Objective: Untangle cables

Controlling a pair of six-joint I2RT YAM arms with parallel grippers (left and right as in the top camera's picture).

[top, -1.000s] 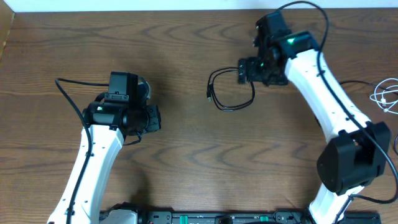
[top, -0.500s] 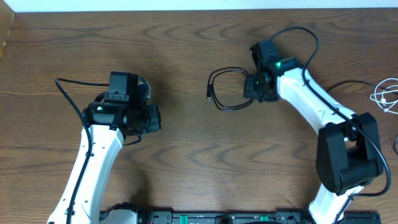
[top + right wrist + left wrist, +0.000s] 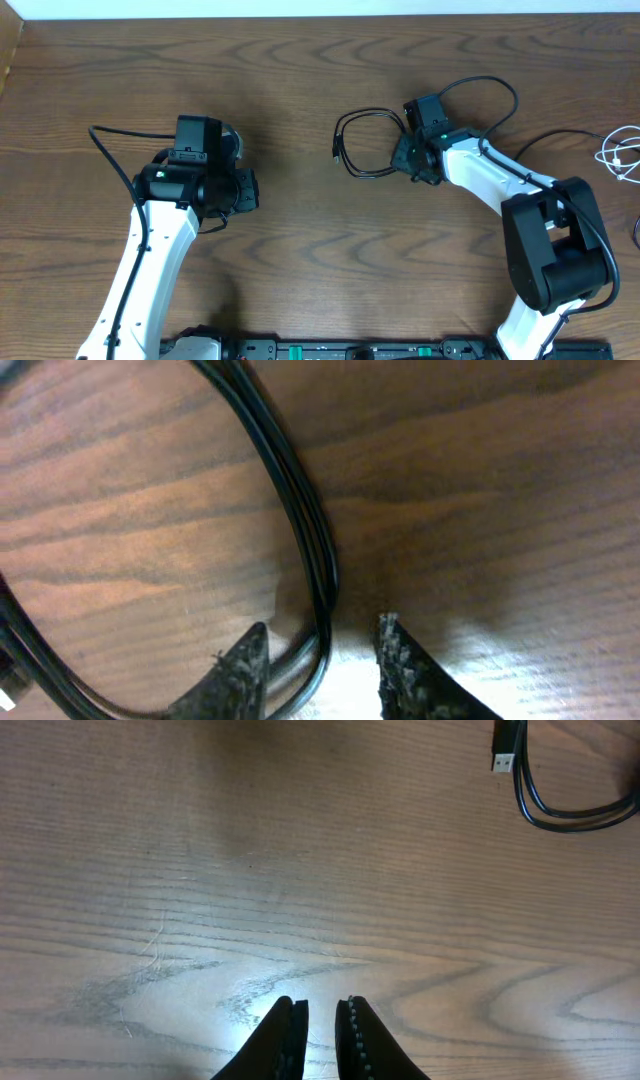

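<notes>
The black cable (image 3: pixel 368 176) lies in a loose loop on the table right of centre, its plug end (image 3: pixel 505 760) toward the left. My right gripper (image 3: pixel 405 158) is low over the loop's right side. In the right wrist view two strands of the black cable (image 3: pixel 290 480) run between the fingers of my right gripper (image 3: pixel 322 625), close to the left finger, with a gap to the right one. The white cable (image 3: pixel 620 155) sits bunched at the far right edge. My left gripper (image 3: pixel 250 190) hovers at the left, fingers nearly together on nothing (image 3: pixel 320 1002).
The wooden table (image 3: pixel 300 260) is bare between the arms except for the black cable. Thick black robot cables arc off the left arm (image 3: pixel 100 140) and above the right arm (image 3: pixel 490 90). The arm bases stand along the front edge.
My right gripper has dropped onto the black loop's right side and its jaws have narrowed around the strands. The left arm has not moved.
</notes>
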